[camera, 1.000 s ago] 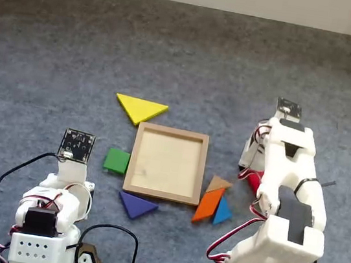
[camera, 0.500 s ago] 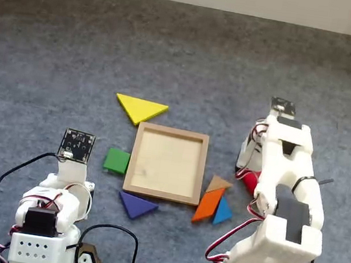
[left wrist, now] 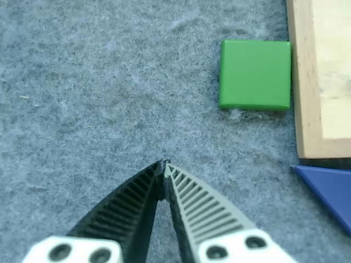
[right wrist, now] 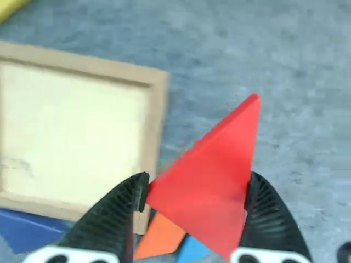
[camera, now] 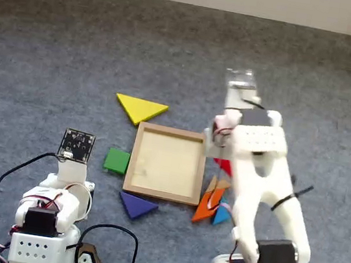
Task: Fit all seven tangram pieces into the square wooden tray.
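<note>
**High view.** The square wooden tray (camera: pixel 136 159) is laid flat and empty at the middle of the grey, carpet-textured bench (camera: pixel 55 56), open side up so that pieces can be lowered in. Flat painted pieces are scattered around it. A yellow triangle (camera: pixel 141 108) lies at 11 o'clock and a green square (camera: pixel 116 160) at 9 o'clock, just beside the rim. A dark blue triangle (camera: pixel 137 204) lies at 7 o'clock, and an orange piece (camera: pixel 206 206) with a light blue triangle (camera: pixel 222 215) at 4 o'clock. A red triangle (camera: pixel 223 166) is glimpsed under the right arm at 3 o'clock, close to the rim.

**Left wrist view.** The ribbed fingers of the left gripper (left wrist: pixel 164 163) are pressed together on nothing, above bare carpet near the green square. This arm is judged to be parked clear of the other.

**Right wrist view.** The red triangle is clamped by its edges between the fingers of the right gripper (right wrist: pixel 196 185). It appears to be raised off the bench, just outside the tray, probably so that the raised rim can be cleared. Its face is smooth and matte and its corners are sharp. The tray is of pale, bare wood.
</note>
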